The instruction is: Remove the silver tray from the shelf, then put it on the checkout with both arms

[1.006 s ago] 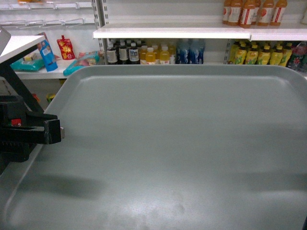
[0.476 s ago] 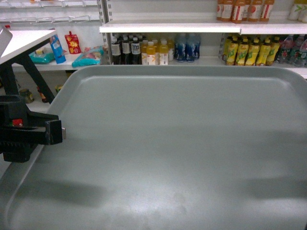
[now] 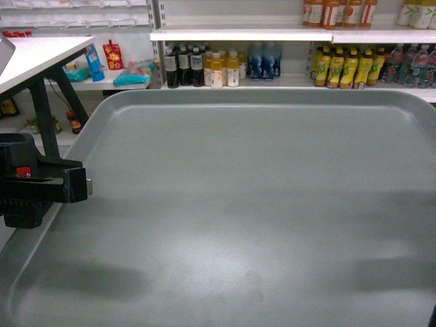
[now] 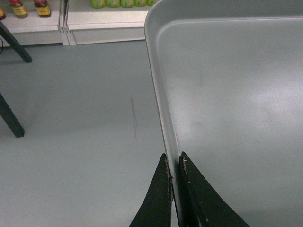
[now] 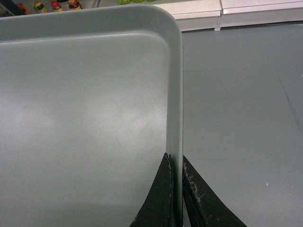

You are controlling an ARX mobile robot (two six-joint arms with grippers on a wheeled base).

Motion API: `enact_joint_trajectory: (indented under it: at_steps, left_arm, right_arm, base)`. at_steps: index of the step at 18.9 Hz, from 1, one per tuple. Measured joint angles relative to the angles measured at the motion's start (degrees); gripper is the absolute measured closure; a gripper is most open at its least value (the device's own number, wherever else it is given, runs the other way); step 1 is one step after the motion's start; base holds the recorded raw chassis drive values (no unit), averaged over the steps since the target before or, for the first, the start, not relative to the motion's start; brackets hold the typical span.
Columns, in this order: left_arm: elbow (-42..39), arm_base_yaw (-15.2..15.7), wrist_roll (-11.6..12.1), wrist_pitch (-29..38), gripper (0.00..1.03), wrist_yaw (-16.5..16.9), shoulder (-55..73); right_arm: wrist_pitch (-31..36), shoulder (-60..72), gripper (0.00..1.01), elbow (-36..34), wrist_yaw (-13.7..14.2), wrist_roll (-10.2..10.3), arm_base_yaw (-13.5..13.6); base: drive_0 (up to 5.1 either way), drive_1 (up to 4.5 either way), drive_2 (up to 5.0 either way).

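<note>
**Tray up, held by both rims**

The silver tray [image 3: 259, 204] fills my head view — its near edge is cut off, and the right arm is hidden there. My left gripper [image 4: 175, 166] clamps its left rim; my right gripper [image 5: 176, 165] clamps its right rim. It hangs above the floor [image 4: 75, 132], checkout [image 3: 34, 58] at far left.

Blocky black left gripper [image 3: 41, 187] with small red patch, thin black tapered jaws (scuffed edges), right gripper [image 5: 176, 163] alike

The large matte grey-green rectangular tray [image 3: 259, 204] runs past the head view's bottom and right edges; distant shelf bottle labels are unreadable.
</note>
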Motion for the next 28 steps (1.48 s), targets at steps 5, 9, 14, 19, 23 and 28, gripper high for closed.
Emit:
enact_joint_trajectory:
  at_steps: [5,9,14,19,23,28]
  left_arm:
    - [-0.2,0.0,-0.02,-0.24,1.0,-0.11,-0.42]
    - [-0.17,0.0,-0.02,-0.15,1.0,-0.04,-0.42]
    - [-0.17,-0.04,-0.02,-0.2,1.0,-0.04,-0.37]
    - [-0.17,-0.02,-0.02,-0.2,1.0,-0.04,-0.37]
    - [-0.17,-0.02,-0.02,-0.17,1.0,-0.04,-0.37]
    - [-0.17,-0.02,-0.02,-0.17,1.0,-0.02,-0.37]
  right_arm:
    - [-0.24,-0.44,0.98,-0.02,0.0,-0.02,0.04]
    - [-0.22,-0.33,0.98,-0.02,-0.02,-0.02,0.02]
    - [-0.31,-0.33,0.98,-0.02,0.0,-0.04,-0.02]
    - [-0.33,-0.31,0.98,-0.02,0.0,-0.04,-0.02]
    - [-0.26,-0.31,0.98,-0.02,-0.02,-0.07,-0.02]
    - [-0.17,-0.33,0.98,-0.02,0.0,-0.07,-0.02]
  base:
    - [0.1,-4.0,4.2]
    - [0.1,-2.99,3.2]
    - [-2.9,1.52,1.5]
    - [-4.5,2.35,2.4]
    - [-4.7,2.29,2.3]
    - [-4.7,2.26,2.3]
